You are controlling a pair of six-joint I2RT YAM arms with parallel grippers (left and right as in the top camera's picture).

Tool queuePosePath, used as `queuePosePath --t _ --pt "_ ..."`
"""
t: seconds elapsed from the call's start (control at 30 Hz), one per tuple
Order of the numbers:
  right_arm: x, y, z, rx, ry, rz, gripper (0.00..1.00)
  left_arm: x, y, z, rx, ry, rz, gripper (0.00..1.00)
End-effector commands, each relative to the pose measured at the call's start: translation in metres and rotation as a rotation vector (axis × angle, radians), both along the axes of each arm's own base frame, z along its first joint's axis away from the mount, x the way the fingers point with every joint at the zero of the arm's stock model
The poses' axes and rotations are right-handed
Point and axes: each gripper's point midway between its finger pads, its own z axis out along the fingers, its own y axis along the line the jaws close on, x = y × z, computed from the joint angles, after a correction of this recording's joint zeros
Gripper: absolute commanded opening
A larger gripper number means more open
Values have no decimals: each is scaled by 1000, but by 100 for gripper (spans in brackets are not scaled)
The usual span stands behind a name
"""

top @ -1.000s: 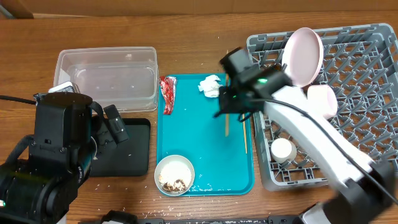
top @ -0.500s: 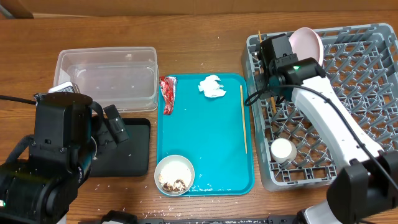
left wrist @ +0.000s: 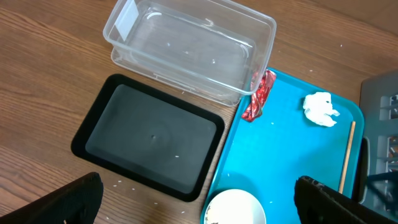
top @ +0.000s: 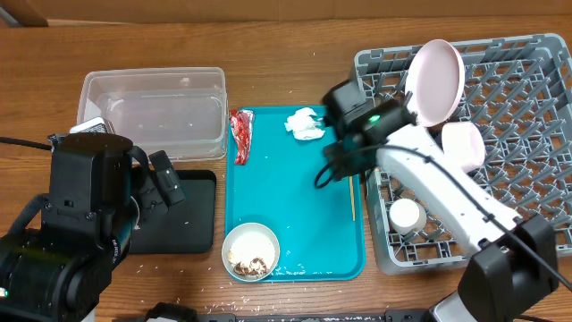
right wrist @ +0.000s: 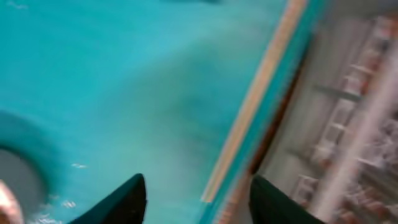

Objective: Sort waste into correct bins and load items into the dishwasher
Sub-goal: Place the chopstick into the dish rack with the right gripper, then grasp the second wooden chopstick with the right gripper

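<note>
Overhead: right arm runs from the tabletop's front right corner up-left across the front left part of the dish rack (top: 536, 134), wrist bent down over the right edge of the teal tray (top: 295, 197). Right gripper (top: 329, 172) is motion-blurred, hovering at the far end of the chopstick (top: 352, 199) that lies along that edge; opening unreadable from here. Left arm is bunched at the front left corner, left gripper (top: 168, 188) over the left side of the black tray (top: 192, 224). Clear tub (top: 152, 112) sits back left, just behind the black tray. On the teal tray: red wrapper (top: 241, 134) at the back left corner, tissue wad (top: 305, 123) at the back edge, cream bowl (top: 251, 251) with brown food bits at the front edge. In the rack: pink plate (top: 435, 80) upright near the back left corner, pink bowl (top: 463, 143) just in front of it, white cup (top: 407, 216) at the front left. Left wrist: camera tilted down at tub, black tray and teal tray; fingertips (left wrist: 81, 199) sit at the frame's bottom corners, spread wide, nothing between them. Right wrist: blurred; the two dark fingertips (right wrist: 121, 199) stand clearly apart and grip nothing, low over the teal tray, with the chopstick's end showing in the gap and the rack to the right.
</note>
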Motion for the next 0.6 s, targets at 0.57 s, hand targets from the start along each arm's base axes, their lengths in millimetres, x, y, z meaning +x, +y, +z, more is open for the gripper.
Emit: queuePosePath --t 0.57 --pt "35 -12 -90 -244 -176 -284 54 8 1 -7 7 29 28 100"
